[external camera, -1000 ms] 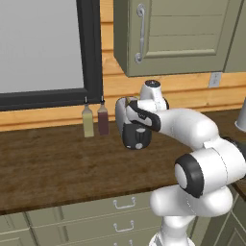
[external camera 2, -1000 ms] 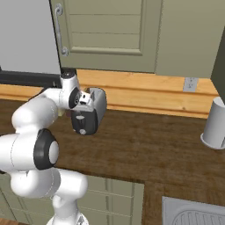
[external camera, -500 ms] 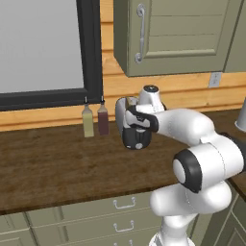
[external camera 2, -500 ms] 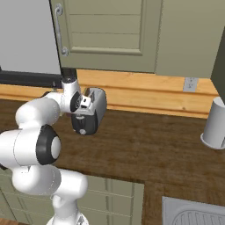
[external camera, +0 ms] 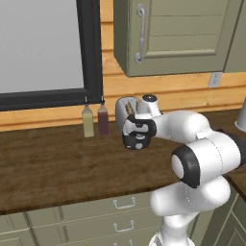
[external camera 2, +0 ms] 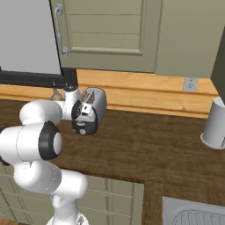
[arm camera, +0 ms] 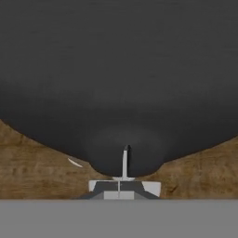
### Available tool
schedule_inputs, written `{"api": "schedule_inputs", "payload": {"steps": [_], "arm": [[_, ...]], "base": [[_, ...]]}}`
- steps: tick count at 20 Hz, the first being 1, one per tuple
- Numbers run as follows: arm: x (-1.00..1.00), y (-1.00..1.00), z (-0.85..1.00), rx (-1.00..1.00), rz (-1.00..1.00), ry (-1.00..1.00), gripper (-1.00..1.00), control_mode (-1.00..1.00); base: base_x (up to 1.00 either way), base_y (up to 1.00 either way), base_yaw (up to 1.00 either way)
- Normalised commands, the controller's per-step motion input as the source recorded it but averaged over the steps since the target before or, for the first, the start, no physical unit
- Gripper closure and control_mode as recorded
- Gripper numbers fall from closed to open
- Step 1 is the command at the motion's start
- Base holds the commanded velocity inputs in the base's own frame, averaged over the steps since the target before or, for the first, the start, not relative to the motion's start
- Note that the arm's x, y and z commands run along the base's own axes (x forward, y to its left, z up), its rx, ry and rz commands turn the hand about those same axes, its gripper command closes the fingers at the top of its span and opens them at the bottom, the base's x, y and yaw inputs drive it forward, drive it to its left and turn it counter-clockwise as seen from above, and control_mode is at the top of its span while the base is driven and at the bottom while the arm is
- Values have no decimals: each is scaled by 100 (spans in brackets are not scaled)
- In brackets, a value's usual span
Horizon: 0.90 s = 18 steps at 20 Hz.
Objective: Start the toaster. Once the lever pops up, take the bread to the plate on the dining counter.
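The toaster point(external camera 2: 96, 105), shiny silver with a rounded glossy black end, stands on the dark wood-grain table point(external camera 2: 145, 149). The tool point(arm camera: 119, 185), fingers pressed together, sits against that black end.

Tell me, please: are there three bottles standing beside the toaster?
No, two bottles stand left of the toaster on the counter.

Two slim bottles point(external camera: 94, 120) upright side by side at back of wood counter point(external camera: 53, 168), under dark-framed window point(external camera: 48, 53). Olive wall cabinet point(external camera: 178, 36) above w/ metal handle. Grey canister point(external camera 2: 214, 123) far right on counter (sink corner point(external camera 2: 193, 213) below it). Drawers point(external camera: 91, 216) w/ handles underneath.
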Motion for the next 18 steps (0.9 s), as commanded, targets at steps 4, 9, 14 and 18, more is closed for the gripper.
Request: {"api": "schedule_inputs", "payload": {"steps": [4,9,14,18], "arm": [[0,3,-58,-4,0,0,100,-100],[0,4,-59,-5,0,-1,100,-100],[-13,1,-27,-1,0,-4,100,-100],[-32,0,25,0,0,-9,100,-100]], "base": [[0,0,0],[0,0,0],[0,0,0],[0,0,0]]}}
